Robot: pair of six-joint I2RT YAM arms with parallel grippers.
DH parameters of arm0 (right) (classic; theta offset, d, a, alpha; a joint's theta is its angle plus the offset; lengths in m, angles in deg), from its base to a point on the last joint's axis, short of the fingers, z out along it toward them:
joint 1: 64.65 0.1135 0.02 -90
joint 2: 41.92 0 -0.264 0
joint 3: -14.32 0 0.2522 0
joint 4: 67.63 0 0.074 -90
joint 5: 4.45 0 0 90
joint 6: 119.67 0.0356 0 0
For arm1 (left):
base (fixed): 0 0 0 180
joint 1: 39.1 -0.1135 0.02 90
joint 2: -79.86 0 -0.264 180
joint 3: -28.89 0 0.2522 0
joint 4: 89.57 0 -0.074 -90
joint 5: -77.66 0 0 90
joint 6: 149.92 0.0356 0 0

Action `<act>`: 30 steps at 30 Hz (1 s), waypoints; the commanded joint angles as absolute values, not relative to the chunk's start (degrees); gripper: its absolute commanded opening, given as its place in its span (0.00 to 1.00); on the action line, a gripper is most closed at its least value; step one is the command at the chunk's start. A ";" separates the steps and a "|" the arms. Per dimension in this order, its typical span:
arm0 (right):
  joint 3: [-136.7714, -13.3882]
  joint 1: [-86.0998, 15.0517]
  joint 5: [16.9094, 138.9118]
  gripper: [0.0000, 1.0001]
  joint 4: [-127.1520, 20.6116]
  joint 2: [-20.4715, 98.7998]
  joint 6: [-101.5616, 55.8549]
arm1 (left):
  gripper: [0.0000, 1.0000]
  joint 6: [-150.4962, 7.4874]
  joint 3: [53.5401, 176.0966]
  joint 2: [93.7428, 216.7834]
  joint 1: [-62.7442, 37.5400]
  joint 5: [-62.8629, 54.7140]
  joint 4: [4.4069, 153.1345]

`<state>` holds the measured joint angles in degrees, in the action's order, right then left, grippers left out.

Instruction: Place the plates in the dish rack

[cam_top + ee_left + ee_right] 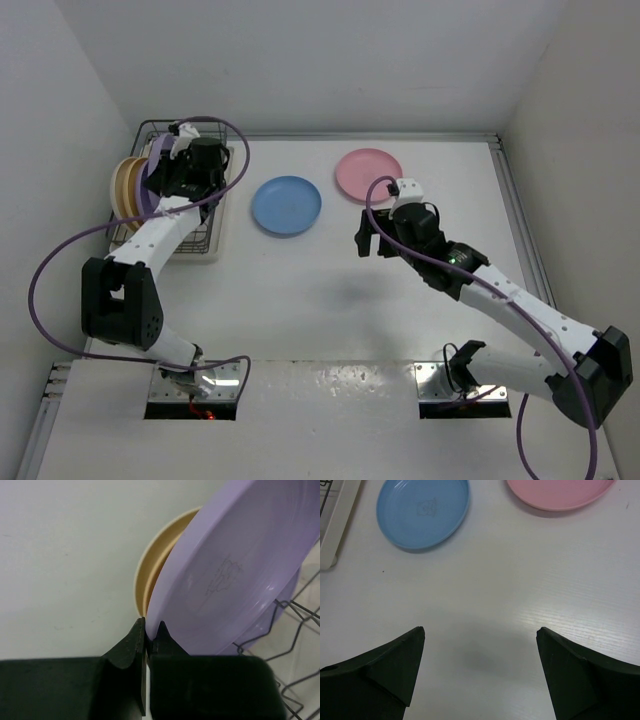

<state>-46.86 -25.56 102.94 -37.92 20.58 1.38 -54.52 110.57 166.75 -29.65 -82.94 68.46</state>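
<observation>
Left wrist view is showing the left gripper (148,628) clamping the rim of a purple plate (225,575), which is standing on edge in the dish rack (195,252) beside the cream plate (141,575). The right gripper (480,630) is hanging with its jaws spread wide above the table (530,580), near the flat blue plate (422,511) and pink plate (559,492).

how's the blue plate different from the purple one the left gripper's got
The blue plate lies flat on the table, face up; the purple plate stands on edge at the dish rack. The blue plate is untouched; the purple plate's rim is pinched in the left gripper. Both are round, shallow and look the same size.
</observation>
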 commanded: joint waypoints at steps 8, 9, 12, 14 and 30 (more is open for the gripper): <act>-47.70 -25.45 103.30 0.93 -38.40 18.74 1.36 | 0.00 -61.68 110.15 168.62 -31.71 -79.75 61.99; -46.83 -25.36 103.39 0.93 -38.66 18.21 1.27 | 0.00 -61.68 109.63 168.63 -31.72 -79.75 61.99; -45.59 -25.71 104.62 0.97 -38.92 17.59 1.18 | 0.00 -62.21 109.10 168.63 -32.25 -76.68 59.18; -45.24 -26.59 105.67 1.00 -38.23 18.02 2.84 | 0.03 -62.74 109.62 168.63 -32.94 -70.54 57.08; -48.93 -40.22 96.46 1.00 -33.74 26.72 8.13 | 0.98 -63.26 130.16 160.28 -30.85 -47.94 40.72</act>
<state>-45.86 -39.44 99.31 -32.68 26.05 7.08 -63.19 124.01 165.39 -33.82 -50.88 41.12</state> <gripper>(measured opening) 0.996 0.973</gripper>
